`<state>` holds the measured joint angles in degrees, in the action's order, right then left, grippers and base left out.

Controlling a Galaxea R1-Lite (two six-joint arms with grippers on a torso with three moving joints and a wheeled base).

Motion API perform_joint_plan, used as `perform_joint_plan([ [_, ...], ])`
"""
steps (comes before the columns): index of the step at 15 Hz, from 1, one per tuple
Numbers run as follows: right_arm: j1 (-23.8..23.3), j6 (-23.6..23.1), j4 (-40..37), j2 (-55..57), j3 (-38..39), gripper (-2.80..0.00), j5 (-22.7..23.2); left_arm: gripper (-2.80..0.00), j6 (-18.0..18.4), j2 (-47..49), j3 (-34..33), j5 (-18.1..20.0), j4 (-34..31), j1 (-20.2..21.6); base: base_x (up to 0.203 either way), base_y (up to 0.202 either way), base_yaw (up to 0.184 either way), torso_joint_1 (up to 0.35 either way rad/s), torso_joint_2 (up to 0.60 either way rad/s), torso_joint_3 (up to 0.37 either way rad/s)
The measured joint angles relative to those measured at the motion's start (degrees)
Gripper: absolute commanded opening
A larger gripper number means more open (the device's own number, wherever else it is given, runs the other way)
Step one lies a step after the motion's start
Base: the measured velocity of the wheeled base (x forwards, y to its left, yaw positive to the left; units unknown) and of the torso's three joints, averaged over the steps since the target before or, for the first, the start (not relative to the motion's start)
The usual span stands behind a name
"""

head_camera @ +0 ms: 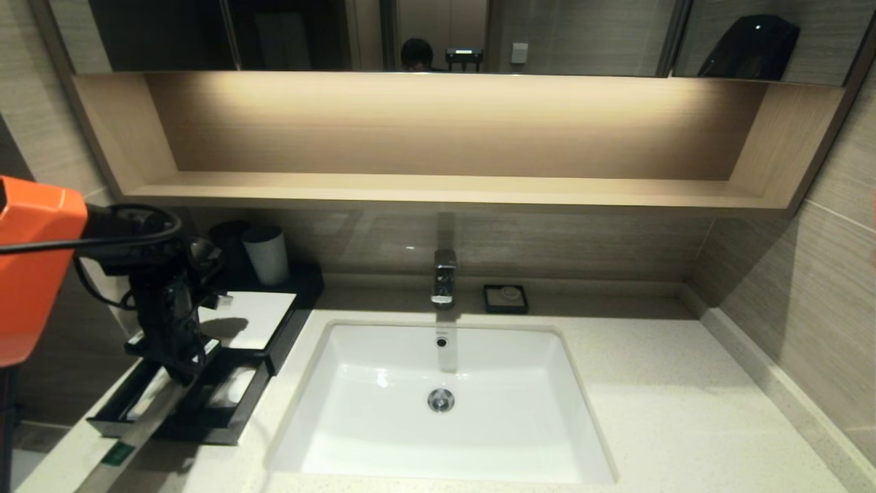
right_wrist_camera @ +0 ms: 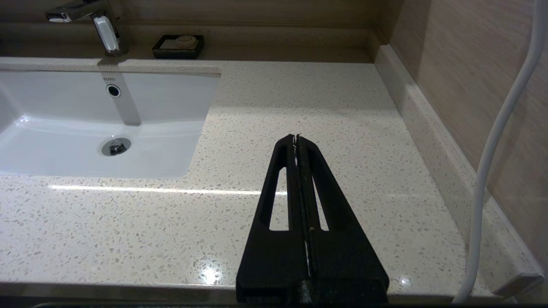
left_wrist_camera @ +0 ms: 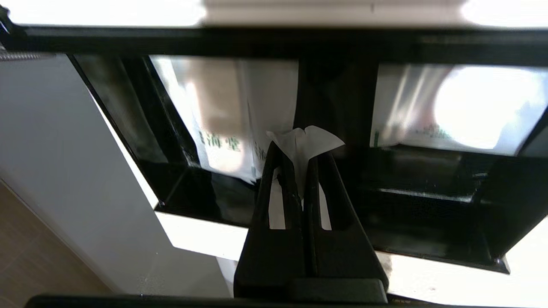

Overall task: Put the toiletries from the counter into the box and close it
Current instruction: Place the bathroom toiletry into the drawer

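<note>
The dark box (head_camera: pixel 250 318) with a white top panel stands at the left of the counter (head_camera: pixel 671 397), with its divided drawer (head_camera: pixel 205 430) pulled out. My left gripper (head_camera: pixel 183 373) hangs over the drawer, shut on one end of a long whitish packet (head_camera: pixel 140 428) with a green label; the packet slants down across the drawer's front edge. In the left wrist view the gripper (left_wrist_camera: pixel 295 156) pinches the packet's crumpled end (left_wrist_camera: pixel 309 139). Other packets (left_wrist_camera: pixel 222 111) lie in the drawer compartments. My right gripper (right_wrist_camera: pixel 296 139) is shut and empty above the counter (right_wrist_camera: pixel 342 107), right of the sink.
A white sink (head_camera: pixel 441 404) with a faucet (head_camera: pixel 443 277) fills the middle. A black soap dish (head_camera: pixel 505 298) sits behind it. A grey cup (head_camera: pixel 267 253) stands behind the box. A wooden shelf (head_camera: pixel 445 188) runs above, and a wall borders the right.
</note>
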<state>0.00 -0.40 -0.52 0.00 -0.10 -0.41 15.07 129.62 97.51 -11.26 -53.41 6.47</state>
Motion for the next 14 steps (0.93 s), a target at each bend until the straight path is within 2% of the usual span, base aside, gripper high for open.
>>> perform_joint_plan([
  [14, 0.0, 0.0, 0.0, 0.0, 0.0, -2.80, 0.0, -2.80, 0.1, 3.1, 4.0, 0.0, 2.3, -0.5, 0.000, 0.000, 0.000, 0.000, 0.00, 0.000],
])
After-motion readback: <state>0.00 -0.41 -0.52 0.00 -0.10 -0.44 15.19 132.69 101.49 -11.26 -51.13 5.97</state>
